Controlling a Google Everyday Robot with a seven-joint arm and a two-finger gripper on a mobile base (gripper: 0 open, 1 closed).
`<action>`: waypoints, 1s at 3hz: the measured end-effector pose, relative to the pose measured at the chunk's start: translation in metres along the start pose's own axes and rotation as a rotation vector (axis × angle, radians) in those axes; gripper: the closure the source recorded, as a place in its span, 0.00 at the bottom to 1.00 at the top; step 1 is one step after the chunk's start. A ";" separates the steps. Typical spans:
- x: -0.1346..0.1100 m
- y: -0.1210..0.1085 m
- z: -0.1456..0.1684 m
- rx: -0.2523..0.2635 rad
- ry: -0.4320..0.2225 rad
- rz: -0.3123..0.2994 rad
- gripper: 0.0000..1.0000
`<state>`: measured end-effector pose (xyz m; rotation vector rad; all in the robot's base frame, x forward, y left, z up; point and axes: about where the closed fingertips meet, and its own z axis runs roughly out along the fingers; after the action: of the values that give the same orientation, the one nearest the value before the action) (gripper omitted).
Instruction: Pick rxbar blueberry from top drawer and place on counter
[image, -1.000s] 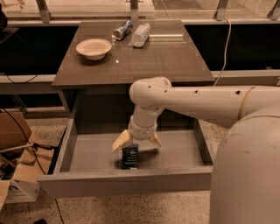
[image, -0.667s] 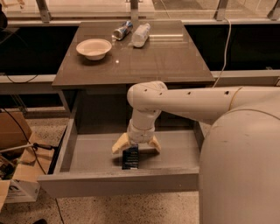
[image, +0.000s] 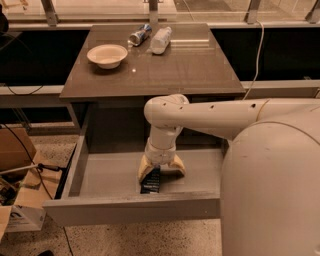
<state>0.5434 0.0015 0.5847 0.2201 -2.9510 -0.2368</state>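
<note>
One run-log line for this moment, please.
phase: reach for pick | gripper: open, low in top drawer, over bar | rxbar blueberry: flat on drawer floor | counter: no bar yet

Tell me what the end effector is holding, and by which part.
Nothing yet: the end effector sits low in the top drawer, fingers spread open astride the far end of the rxbar blueberry.

Glossy cream arm (image: 215, 117) dotted with small dark holes; bulky rounded body (image: 272, 190) at four o'clock; tan-fingered gripper (image: 159, 174), spread, at six o'clock.
</note>
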 end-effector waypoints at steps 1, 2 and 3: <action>0.001 0.001 -0.007 0.000 0.000 0.000 0.78; 0.003 0.003 -0.015 0.000 0.000 0.000 0.99; 0.003 0.002 -0.020 -0.009 -0.008 -0.001 1.00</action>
<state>0.5436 0.0001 0.6049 0.2196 -2.9568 -0.2517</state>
